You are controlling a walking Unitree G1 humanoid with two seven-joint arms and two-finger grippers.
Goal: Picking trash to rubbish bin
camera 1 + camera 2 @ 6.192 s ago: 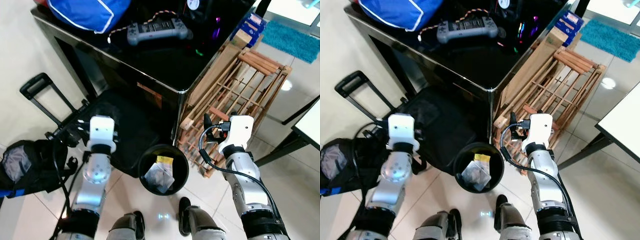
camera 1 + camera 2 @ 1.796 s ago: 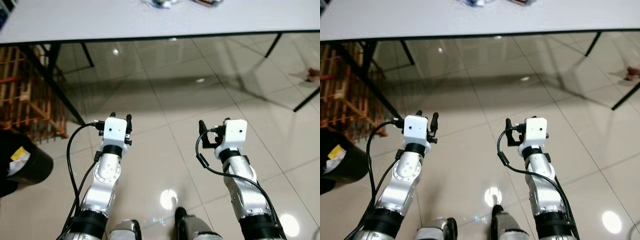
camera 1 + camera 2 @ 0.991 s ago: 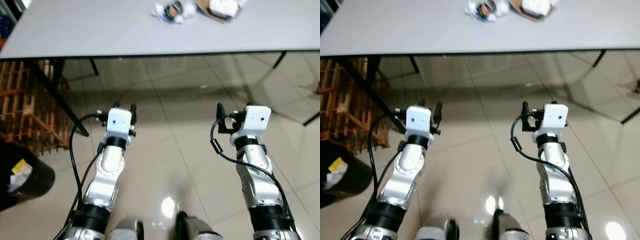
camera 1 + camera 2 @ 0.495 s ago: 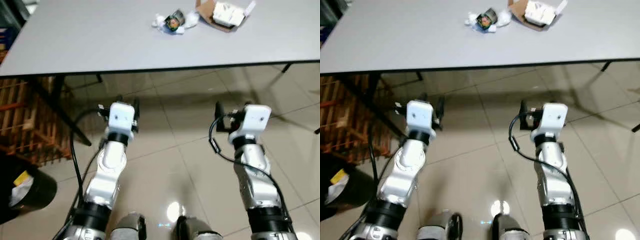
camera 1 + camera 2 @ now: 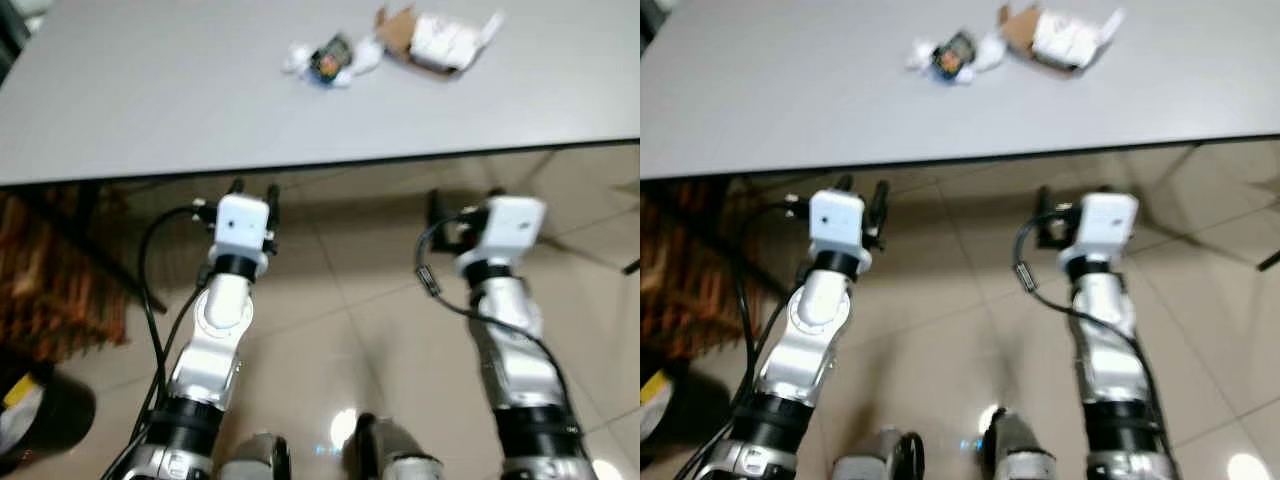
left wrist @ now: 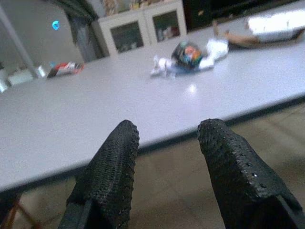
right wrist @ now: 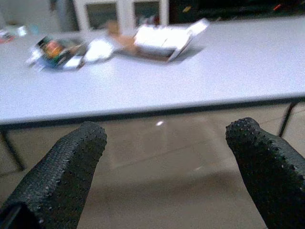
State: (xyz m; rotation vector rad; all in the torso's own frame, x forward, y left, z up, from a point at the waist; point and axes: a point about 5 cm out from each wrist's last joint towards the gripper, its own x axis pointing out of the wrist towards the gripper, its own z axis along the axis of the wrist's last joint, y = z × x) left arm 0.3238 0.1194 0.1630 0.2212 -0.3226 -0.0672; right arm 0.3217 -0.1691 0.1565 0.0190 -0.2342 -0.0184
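Both arms have come right up to the grey worktop (image 5: 150, 110) since a moment ago, and more of its surface shows now. Left tool (image 6: 167, 157) sits just short of the worktop edge, its fingers (image 6: 114, 167) parted a moderate way with nothing between them. Right tool (image 7: 164, 162) is level with it, also just short of the edge, fingers (image 7: 62, 167) spread wide and empty. On the worktop, well in from the edge, lies a crumpled wrapper (image 5: 328, 60), and just beside it an open carton (image 5: 437, 42). Bin (image 5: 35, 425) stands on the floor, down past the worktop's left end.
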